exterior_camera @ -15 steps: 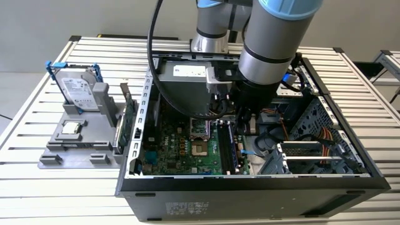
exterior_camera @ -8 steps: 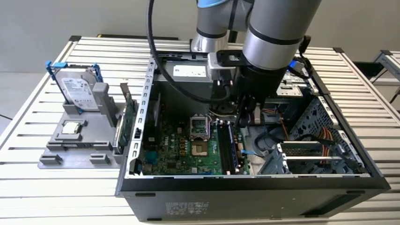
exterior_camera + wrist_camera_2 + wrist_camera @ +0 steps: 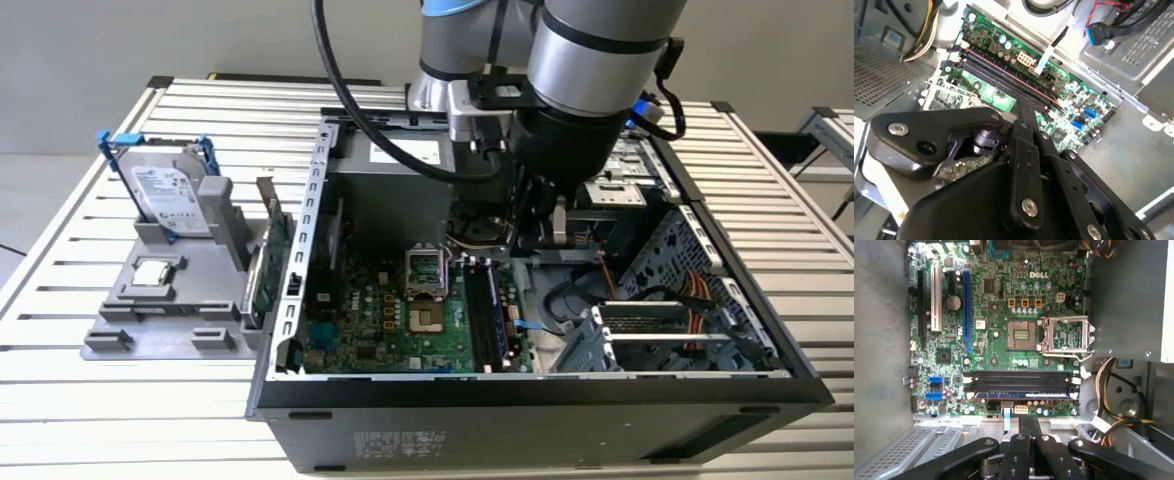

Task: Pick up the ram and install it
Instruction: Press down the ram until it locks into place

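Inside the open computer case (image 3: pixel 534 400), right of centre in the exterior view, the gripper (image 3: pixel 554 232) hangs above the motherboard (image 3: pixel 387 320) with its fingers (image 3: pixel 1029 427) pressed together on nothing. Low in the first wrist view, the ram (image 3: pixel 1021 395) lies seated in a long black slot (image 3: pixel 1021 380) area.
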### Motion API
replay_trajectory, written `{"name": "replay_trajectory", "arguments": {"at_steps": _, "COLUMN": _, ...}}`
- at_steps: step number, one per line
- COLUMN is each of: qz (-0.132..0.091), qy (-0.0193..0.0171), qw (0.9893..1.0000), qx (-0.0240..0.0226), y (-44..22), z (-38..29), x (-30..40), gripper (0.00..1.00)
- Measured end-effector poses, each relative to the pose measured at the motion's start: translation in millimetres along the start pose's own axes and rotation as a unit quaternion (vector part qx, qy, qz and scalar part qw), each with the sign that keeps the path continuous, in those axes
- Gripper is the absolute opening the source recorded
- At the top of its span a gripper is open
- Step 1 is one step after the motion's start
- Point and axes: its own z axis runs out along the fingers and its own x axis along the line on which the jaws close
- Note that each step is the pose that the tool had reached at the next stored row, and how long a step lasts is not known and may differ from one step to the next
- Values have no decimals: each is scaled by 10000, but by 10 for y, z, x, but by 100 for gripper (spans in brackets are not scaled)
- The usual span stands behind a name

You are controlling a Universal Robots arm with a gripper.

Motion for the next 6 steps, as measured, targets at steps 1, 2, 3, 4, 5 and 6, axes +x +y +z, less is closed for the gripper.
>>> {"name": "replay_trajectory", "arguments": {"at_steps": 1, "qz": 0, "qy": 0, "qw": 10000, "qx": 1, "y": 0, "z": 0, "x": 0, "gripper": 0}}
{"name": "replay_trajectory", "arguments": {"at_steps": 2, "qz": 0, "qy": 0, "qw": 10000, "qx": 2, "y": 0, "z": 0, "x": 0, "gripper": 0}}
{"name": "replay_trajectory", "arguments": {"at_steps": 3, "qz": 0, "qy": 1, "qw": 10000, "qx": 3, "y": 0, "z": -1, "x": 0, "gripper": 0}}
{"name": "replay_trajectory", "arguments": {"at_steps": 4, "qz": 0, "qy": 0, "qw": 10000, "qx": 4, "y": 0, "z": 0, "x": 0, "gripper": 0}}
{"name": "replay_trajectory", "arguments": {"at_steps": 5, "qz": 0, "qy": 1, "qw": 10000, "qx": 5, "y": 0, "z": -1, "x": 0, "gripper": 0}}
{"name": "replay_trajectory", "arguments": {"at_steps": 6, "qz": 0, "qy": 1, "qw": 10000, "qx": 6, "y": 0, "z": -1, "x": 0, "gripper": 0}}
